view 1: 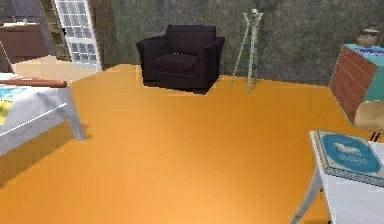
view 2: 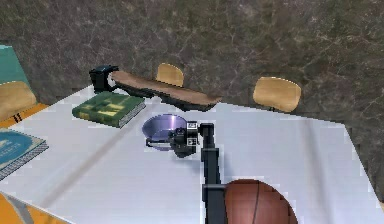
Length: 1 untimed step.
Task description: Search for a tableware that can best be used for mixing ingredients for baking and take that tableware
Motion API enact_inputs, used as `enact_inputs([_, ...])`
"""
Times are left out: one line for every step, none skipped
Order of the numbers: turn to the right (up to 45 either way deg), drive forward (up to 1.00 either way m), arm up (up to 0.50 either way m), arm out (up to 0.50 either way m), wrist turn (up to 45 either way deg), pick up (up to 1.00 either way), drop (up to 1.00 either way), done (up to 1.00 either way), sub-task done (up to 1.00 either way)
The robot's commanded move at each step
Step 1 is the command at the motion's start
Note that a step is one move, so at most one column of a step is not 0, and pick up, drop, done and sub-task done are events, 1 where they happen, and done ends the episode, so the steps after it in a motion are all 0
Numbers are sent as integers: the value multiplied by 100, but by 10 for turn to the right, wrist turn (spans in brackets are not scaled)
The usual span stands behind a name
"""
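Forward view faces a distant armchair (view 1: pixel 180 58); arm side view closely overlooks the white table (view 2: pixel 275 150) (teal book (view 2: pixel 14 151) shared).

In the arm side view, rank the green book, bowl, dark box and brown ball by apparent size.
Largest first: green book, bowl, dark box. The brown ball looks biggest but sits nearest the camera, cropped: unranked.

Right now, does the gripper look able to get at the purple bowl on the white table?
Probably yes. The gripper is right at the purple bowl, with nothing between them; the green book lies off to the side. Whether it touches the bowl cannot be told.
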Motion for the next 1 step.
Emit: enact_inputs([0,0,10,0,0,0,0,0,0])
